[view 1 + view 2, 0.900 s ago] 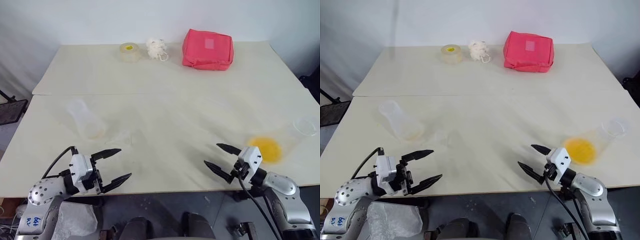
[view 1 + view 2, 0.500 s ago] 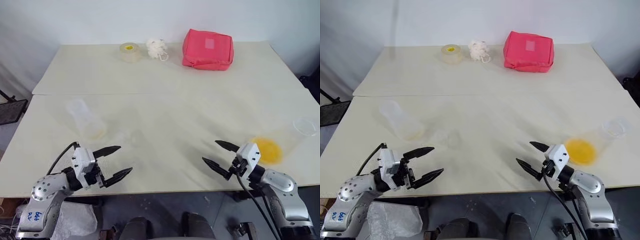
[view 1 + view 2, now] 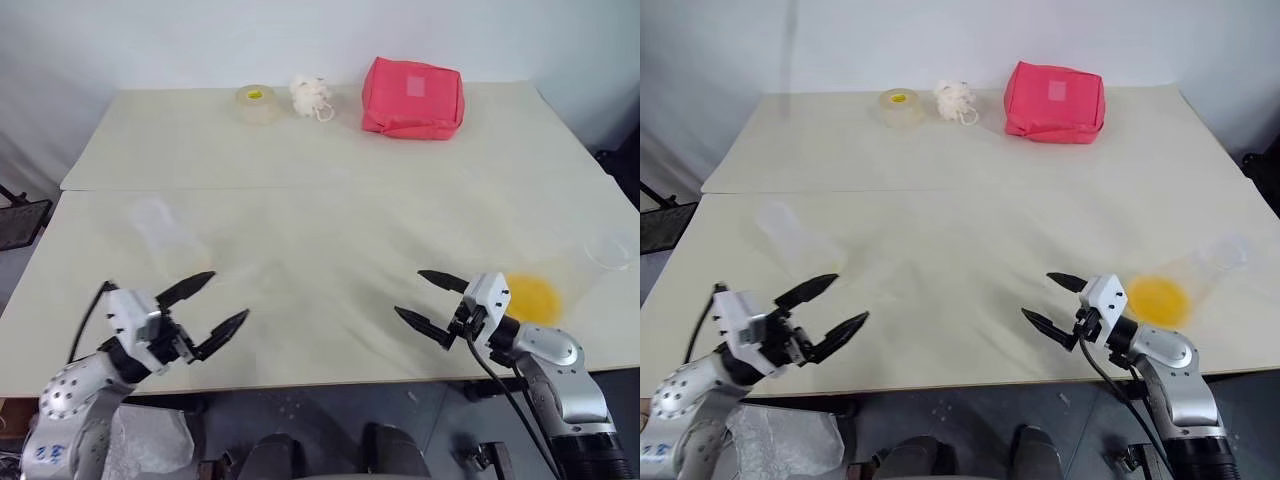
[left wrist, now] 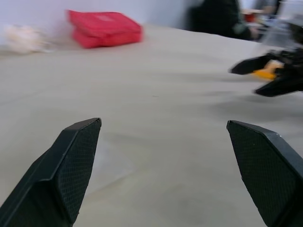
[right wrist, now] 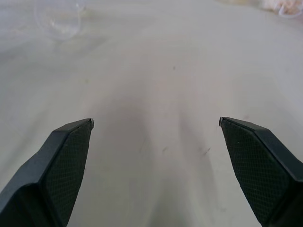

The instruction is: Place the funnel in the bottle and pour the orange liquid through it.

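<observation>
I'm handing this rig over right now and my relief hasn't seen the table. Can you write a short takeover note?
Left claw: open, holding nothing, over the near left edge of the table.
Right claw: open, holding nothing, near the front right.
A clear vessel, likely the bottle, stands just beyond the left claw.
The orange liquid sits in a clear container behind the right claw.
The funnel cannot be picked out with certainty.
Done: nothing yet; nothing gripped.
Left: find the funnel, seat it in the bottle, pour the liquid through.
</observation>
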You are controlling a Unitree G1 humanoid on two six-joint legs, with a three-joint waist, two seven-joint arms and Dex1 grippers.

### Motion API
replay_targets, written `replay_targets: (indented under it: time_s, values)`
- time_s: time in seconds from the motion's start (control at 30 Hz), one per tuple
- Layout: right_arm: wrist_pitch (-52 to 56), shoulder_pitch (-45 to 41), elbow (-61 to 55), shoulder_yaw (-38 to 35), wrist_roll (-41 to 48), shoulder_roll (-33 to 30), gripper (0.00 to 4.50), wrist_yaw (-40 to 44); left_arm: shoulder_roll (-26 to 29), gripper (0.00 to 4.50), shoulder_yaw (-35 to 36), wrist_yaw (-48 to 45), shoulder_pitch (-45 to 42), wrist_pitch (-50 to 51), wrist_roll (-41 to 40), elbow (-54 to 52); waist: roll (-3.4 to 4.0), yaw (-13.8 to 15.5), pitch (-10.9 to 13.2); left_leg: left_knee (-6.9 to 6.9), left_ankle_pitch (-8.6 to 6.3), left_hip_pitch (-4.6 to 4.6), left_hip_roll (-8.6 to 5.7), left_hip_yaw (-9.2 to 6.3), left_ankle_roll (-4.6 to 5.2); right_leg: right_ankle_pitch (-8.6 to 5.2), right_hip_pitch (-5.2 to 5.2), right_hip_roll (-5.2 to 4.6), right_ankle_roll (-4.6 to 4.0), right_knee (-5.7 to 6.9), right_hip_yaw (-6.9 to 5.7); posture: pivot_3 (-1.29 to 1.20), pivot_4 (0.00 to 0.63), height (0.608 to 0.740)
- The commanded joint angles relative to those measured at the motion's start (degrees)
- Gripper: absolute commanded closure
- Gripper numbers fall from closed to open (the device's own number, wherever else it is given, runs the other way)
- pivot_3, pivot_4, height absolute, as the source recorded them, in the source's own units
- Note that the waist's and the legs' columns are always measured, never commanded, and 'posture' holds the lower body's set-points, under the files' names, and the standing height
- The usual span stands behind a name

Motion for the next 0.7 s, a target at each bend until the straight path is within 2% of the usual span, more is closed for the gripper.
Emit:
replay_targets:
  time_s: [0.03, 0.3, 0.4, 0.53, 0.7]
  values:
    - [1.0, -2.47, 0.45, -0.52, 2.18, -0.26, 0.05, 1.59, 0.01, 0.0, 7.17, 0.77, 3.68, -1.47, -1.36, -0.02, -0.02, 0.04, 0.02, 0.0, 0.0, 0.0, 0.0, -0.01, 0.0, 0.0, 0.0, 0.0, 0.0, 0.01, -0.02, 0.0, 0.15, 0.74]
    - [1.98, -6.06, 1.55, -0.07, 2.2, -0.01, 0.05, 3.29, 0.28, 0.0, 17.03, 1.63, 6.87, -2.71, -1.5, 5.6, -0.12, 0.33, 0.12, 0.05, 0.0, -0.08, -0.04, -0.08, 0.0, 0.0, 0.0, -0.03, 0.0, -0.07, -0.01, 0.0, 0.15, 0.74]
    - [2.78, -6.84, 0.98, 0.38, 2.09, 0.48, 0.05, 2.76, 1.52, 0.0, 16.1, 3.02, 3.25, -2.17, 0.12, 8.16, -0.1, 0.32, 0.15, 0.03, -0.01, -0.08, -0.04, -0.08, -0.01, 0.0, -0.01, -0.03, 0.0, -0.05, -0.02, 0.0, 0.15, 0.74]
    - [3.63, -6.71, -0.95, 0.89, 1.92, 1.09, 0.05, 1.71, 3.4, 0.0, 12.17, 3.5, -6.28, -2.88, 2.37, 14.15, -0.11, 0.56, 0.15, 0.06, 0.0, -0.08, -0.06, -0.13, -0.01, 0.0, -0.02, -0.03, 0.0, 0.07, -0.06, 0.0, 0.15, 0.74]
    - [3.48, -6.31, -1.75, 0.55, 1.88, 1.38, 0.05, 0.53, 3.32, 0.0, 7.7, 3.98, -14.75, -3.46, 4.9, 19.97, -0.11, 0.11, 0.16, 0.0, -0.01, -0.04, -0.12, -0.08, -0.01, 0.0, -0.06, -0.03, 0.0, 0.15, -0.05, 0.0, 0.15, 0.74]
